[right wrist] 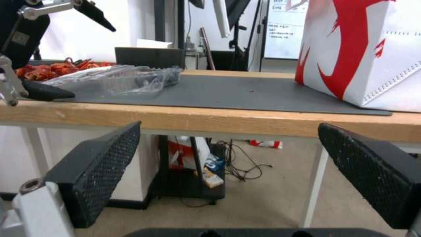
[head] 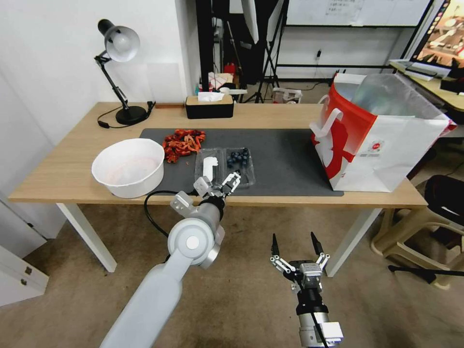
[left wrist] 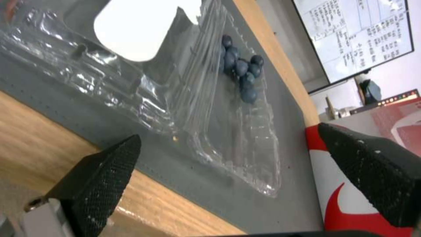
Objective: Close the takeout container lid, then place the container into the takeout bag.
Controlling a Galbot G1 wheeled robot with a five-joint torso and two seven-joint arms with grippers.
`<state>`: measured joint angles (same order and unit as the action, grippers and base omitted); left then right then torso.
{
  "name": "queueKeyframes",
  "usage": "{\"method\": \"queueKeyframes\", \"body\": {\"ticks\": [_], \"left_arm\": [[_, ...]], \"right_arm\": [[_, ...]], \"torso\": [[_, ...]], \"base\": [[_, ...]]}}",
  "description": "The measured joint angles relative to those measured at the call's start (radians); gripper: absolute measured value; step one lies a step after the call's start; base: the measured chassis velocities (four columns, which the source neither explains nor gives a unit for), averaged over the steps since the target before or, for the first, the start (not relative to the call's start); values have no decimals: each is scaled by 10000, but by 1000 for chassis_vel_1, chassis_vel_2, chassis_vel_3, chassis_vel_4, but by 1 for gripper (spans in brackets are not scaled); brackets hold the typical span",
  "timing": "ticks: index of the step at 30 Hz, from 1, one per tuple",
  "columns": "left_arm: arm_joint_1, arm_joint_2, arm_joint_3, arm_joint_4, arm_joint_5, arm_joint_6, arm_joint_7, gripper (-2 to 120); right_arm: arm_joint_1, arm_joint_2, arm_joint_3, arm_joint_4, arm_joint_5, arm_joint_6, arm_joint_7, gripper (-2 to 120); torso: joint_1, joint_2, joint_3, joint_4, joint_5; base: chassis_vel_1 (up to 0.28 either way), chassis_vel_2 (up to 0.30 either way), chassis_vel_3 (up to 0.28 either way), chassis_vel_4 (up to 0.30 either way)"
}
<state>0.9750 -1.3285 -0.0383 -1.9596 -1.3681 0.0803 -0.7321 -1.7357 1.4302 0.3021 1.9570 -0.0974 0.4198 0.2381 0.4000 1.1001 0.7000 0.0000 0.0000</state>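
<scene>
The left gripper (head: 218, 182) hung just below the middle of the head view, at the near edge of the table (head: 58, 174), its fingers (left wrist: 103, 174) spread wide with nothing between them. Right beyond its tips lay the takeout container (head: 225, 166), flat open on the dark grey mat (head: 285, 150) in the centre of the frame. The lid (head: 209, 166) with its white oblong label made up the left half, and the right half held a small cluster of dark blue berries (head: 239, 157) toward its far end. In the left wrist view the clear plastic (left wrist: 228, 131) ran across the middle of the frame between the two black fingertips, apart from both, berries (left wrist: 241, 70) near the top centre. Left of the container in the head view sat a heap of red dried pieces (head: 182, 143), and farther left a round white bowl (head: 129, 166). A black desk lamp (head: 118, 72) stood in the upper left, with a dark tissue box (head: 209, 106) at the table's far edge. The takeout bag (head: 382, 140) stood upright and open at the right of the frame, well apart from the container, its foil lining showing. The right gripper (head: 296, 247) waited low in the bottom centre, at about table height and in front of the table edge, its fingers (right wrist: 101, 168) likewise splayed and empty.
</scene>
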Motion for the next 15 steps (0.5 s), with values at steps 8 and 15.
{"method": "queueKeyframes", "body": {"ticks": [8, 15], "left_arm": [[-74, -4, -159, 120, -52, -92, -27, 100], [-158, -13, -213, 184, -97, -188, -77, 100]], "right_arm": [[-35, 59, -33, -53, -69, 84, 0, 100], [-85, 77, -18, -67, -102, 153, 0, 100]], "torso": [[0, 0, 0, 0, -2], [0, 0, 0, 0, -4]], "base": [[0, 0, 0, 0], [0, 0, 0, 0]]}}
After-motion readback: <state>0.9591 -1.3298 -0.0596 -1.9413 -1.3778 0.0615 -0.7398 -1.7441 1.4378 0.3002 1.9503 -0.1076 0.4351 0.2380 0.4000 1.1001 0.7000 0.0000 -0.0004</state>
